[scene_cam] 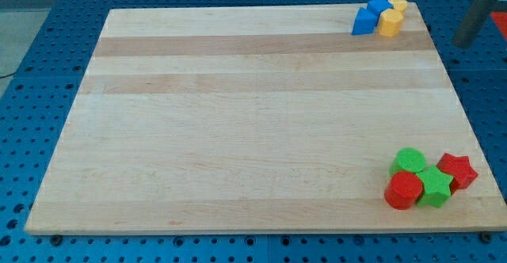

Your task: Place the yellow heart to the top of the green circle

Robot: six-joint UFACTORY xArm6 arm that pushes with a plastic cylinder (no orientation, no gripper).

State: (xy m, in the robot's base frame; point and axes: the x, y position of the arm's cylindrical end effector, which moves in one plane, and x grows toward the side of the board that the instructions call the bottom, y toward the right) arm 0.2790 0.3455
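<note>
Yellow heart (pixel 388 24), probably a light, rigid, free-sliding block, sits far right on the bench (pixel 238 112) among blue blocks (pixel 370 17), best pushed on its far side; my tip (pixel 460 43), fingerless, lies right.

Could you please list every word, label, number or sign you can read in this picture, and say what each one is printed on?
None: no readable text shows anywhere.
The wooden board, the blue perforated table and the blocks are all bare: yellow heart, green circle, red cylinder, green star, red star.
My tip carries no marking and sits off the board, right of the yellow heart.
</note>
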